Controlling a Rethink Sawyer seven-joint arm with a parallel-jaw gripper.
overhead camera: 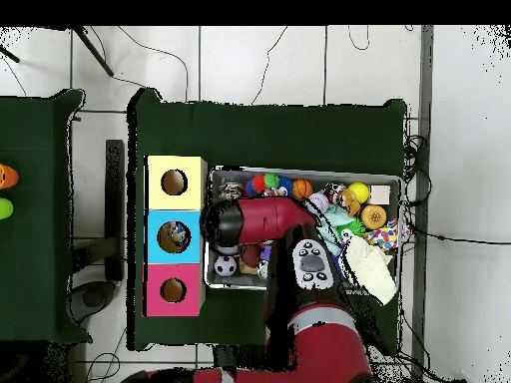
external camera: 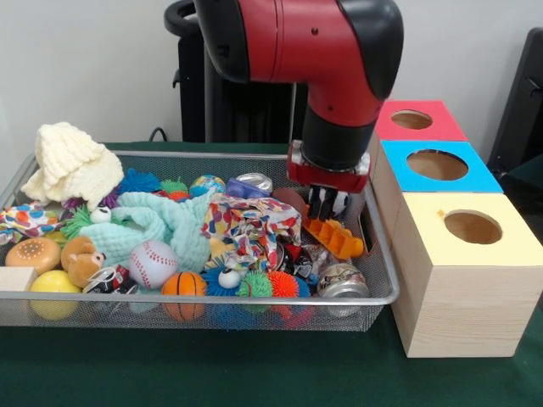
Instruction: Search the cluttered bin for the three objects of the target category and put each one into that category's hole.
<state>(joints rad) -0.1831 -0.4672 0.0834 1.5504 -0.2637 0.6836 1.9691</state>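
Observation:
The wire mesh bin (external camera: 383, 254) is full of mixed toys, balls, cloths and crushed cans; it also shows in the overhead view (overhead camera: 299, 171). My gripper (external camera: 327, 212) hangs straight down at the bin's right end, its tips at the upper end of an orange plastic toy (external camera: 339, 238) that lies by the bin's right wall. Three wooden boxes stand right of the bin, each with a round hole: red top (external camera: 413, 120), blue top (external camera: 437, 165), yellow top (external camera: 473, 227). In the overhead view the arm (overhead camera: 255, 221) covers the gripper.
The bin holds a baseball (external camera: 153, 262), a small basketball (external camera: 183, 284), a crushed can (external camera: 341, 281), a mint cloth (external camera: 161, 225), a patterned cloth (external camera: 250, 222), a cream knit item (external camera: 72, 161) and a yellow ball (external camera: 53, 283). The boxes press against the bin's right side.

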